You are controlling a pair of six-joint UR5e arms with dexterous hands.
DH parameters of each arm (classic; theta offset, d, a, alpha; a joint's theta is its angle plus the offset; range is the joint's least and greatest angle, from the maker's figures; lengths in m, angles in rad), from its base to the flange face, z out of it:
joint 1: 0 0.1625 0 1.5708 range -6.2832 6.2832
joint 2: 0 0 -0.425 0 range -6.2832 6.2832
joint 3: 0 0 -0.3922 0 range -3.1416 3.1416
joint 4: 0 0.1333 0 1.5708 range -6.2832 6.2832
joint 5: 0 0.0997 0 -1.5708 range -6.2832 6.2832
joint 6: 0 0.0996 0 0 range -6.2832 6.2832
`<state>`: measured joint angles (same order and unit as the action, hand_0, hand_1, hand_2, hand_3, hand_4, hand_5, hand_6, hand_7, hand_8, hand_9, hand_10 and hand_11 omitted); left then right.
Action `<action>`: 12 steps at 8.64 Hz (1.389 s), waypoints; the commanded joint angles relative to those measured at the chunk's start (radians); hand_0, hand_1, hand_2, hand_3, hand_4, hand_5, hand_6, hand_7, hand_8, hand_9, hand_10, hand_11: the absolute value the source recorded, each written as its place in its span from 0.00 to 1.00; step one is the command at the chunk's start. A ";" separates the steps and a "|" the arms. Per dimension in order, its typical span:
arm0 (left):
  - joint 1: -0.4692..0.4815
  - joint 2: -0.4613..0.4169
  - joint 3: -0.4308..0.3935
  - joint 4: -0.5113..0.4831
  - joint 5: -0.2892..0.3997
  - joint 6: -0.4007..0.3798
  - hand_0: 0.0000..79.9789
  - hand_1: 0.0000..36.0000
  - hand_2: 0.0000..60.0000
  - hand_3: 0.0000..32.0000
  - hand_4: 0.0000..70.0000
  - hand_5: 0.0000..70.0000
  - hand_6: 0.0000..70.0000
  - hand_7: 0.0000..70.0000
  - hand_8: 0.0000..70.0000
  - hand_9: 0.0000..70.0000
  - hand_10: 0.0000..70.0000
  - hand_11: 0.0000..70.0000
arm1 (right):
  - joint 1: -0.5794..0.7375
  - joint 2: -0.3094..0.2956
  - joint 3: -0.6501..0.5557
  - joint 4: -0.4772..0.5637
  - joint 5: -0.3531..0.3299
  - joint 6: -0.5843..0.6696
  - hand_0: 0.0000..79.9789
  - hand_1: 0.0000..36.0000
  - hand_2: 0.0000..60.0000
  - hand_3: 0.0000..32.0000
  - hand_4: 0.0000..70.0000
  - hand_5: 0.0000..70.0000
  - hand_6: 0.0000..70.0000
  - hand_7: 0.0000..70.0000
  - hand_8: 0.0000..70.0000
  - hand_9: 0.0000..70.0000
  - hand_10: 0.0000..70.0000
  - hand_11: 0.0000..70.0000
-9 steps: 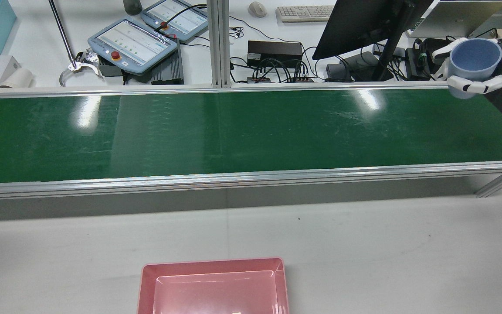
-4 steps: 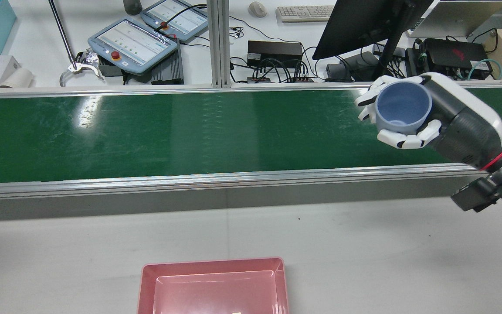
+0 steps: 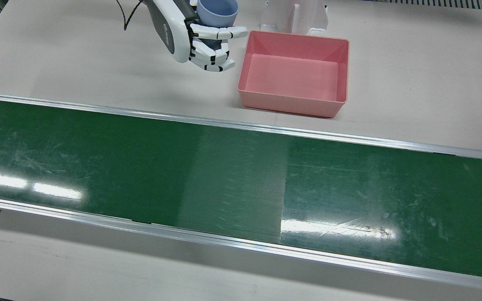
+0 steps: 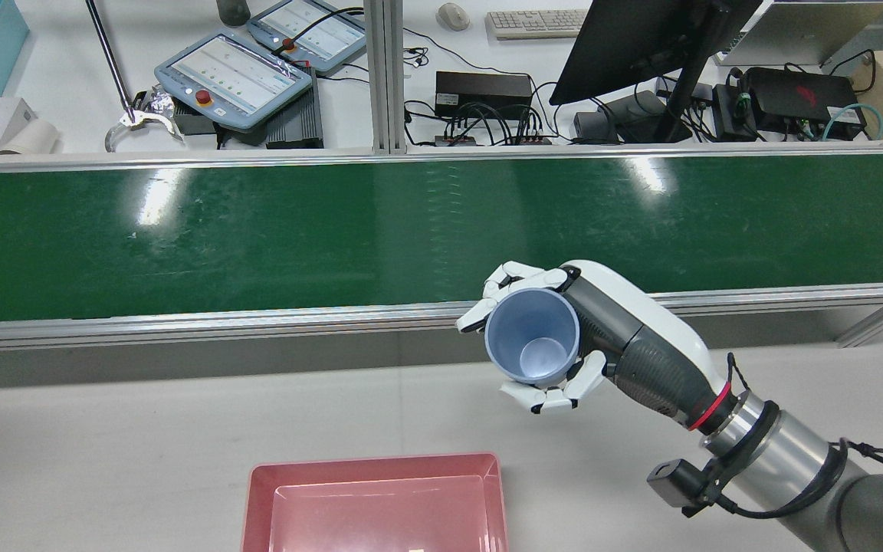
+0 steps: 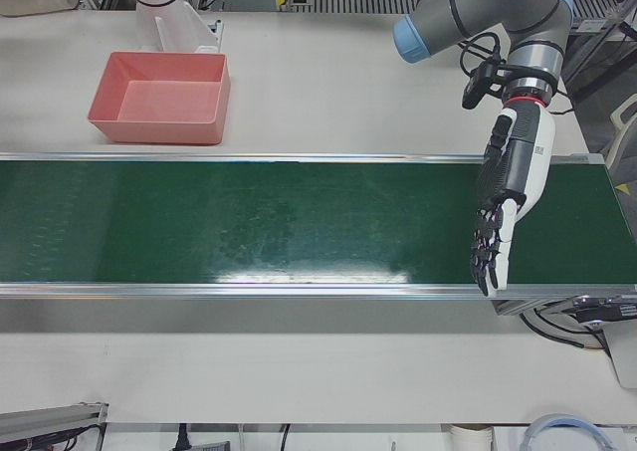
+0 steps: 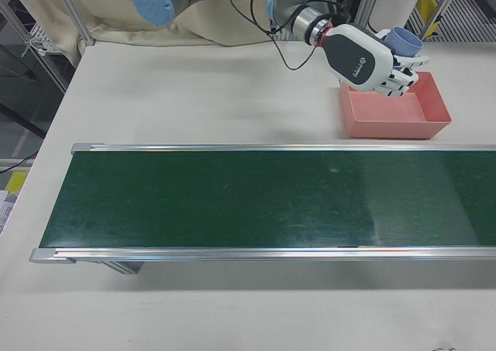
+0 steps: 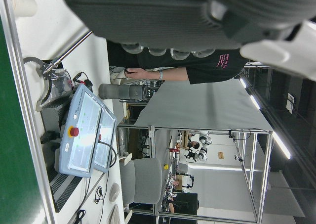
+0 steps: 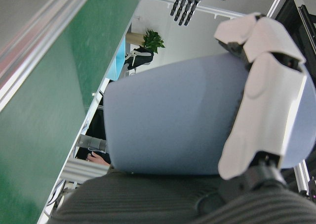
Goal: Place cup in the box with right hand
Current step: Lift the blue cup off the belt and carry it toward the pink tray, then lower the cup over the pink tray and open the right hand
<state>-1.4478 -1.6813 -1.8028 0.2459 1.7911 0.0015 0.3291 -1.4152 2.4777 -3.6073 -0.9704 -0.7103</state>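
Up close in the right hand view, the pale blue cup (image 8: 177,117) fills the frame, a white finger (image 8: 261,95) wrapped over its wall and the dark palm pressed beneath it, so the right robot hand (image 4: 545,349) is clamped around the cup. In the rear view that hand holds the cup (image 4: 531,346) above the bare white table (image 4: 142,437), with the mouth tipped toward the camera so the inside bottom shows. Fingers curl round the rim on both sides. The pink box (image 4: 376,502) sits on the table at the lower edge of the rear view, empty, and the cup is off to one side of it, not over its opening. From the front view, the cup (image 3: 217,10) and the right robot hand (image 3: 201,39) hover just beside the short wall of the box (image 3: 294,102), with the green conveyor belt (image 3: 224,175) running across the table on the side away from the arms. Farther out, in the left-front view, the left robot hand (image 5: 503,212) hangs over the end of the belt (image 5: 239,222), fingers stretched out straight and pointing nearly level across it, nothing in it, well apart from the box (image 5: 159,127).
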 commanded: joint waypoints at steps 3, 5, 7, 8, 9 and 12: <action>0.000 0.000 0.000 0.000 -0.001 0.000 0.00 0.00 0.00 0.00 0.00 0.00 0.00 0.00 0.00 0.00 0.00 0.00 | -0.186 0.036 -0.005 -0.001 0.068 -0.123 0.61 0.27 0.07 0.00 0.24 0.05 0.06 0.20 0.00 0.02 0.02 0.05; 0.000 0.000 0.000 0.000 0.001 0.000 0.00 0.00 0.00 0.00 0.00 0.00 0.00 0.00 0.00 0.00 0.00 0.00 | -0.188 0.035 -0.003 -0.001 0.067 -0.120 0.47 0.08 0.10 0.00 0.25 0.01 0.05 0.21 0.00 0.02 0.01 0.02; 0.001 0.002 0.000 0.000 0.001 0.000 0.00 0.00 0.00 0.00 0.00 0.00 0.00 0.00 0.00 0.00 0.00 0.00 | -0.188 0.035 -0.003 -0.001 0.067 -0.118 0.52 0.06 0.00 0.00 0.28 0.02 0.06 0.25 0.00 0.03 0.02 0.03; 0.000 0.000 0.000 0.000 0.001 0.000 0.00 0.00 0.00 0.00 0.00 0.00 0.00 0.00 0.00 0.00 0.00 0.00 | -0.188 0.035 -0.003 -0.001 0.067 -0.118 0.52 0.07 0.00 0.00 0.28 0.02 0.06 0.26 0.00 0.03 0.02 0.04; 0.000 0.000 0.000 0.000 -0.001 0.000 0.00 0.00 0.00 0.00 0.00 0.00 0.00 0.00 0.00 0.00 0.00 0.00 | -0.188 0.036 -0.003 0.001 0.067 -0.118 0.47 0.10 0.11 0.00 0.25 0.02 0.06 0.25 0.00 0.03 0.02 0.04; 0.001 0.000 0.000 0.000 -0.001 0.000 0.00 0.00 0.00 0.00 0.00 0.00 0.00 0.00 0.00 0.00 0.00 0.00 | -0.188 0.032 0.003 -0.001 0.067 -0.112 0.37 0.07 0.17 0.00 0.27 0.01 0.07 0.30 0.00 0.04 0.02 0.04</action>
<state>-1.4475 -1.6807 -1.8024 0.2454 1.7909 0.0016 0.1401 -1.3793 2.4750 -3.6076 -0.9035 -0.8279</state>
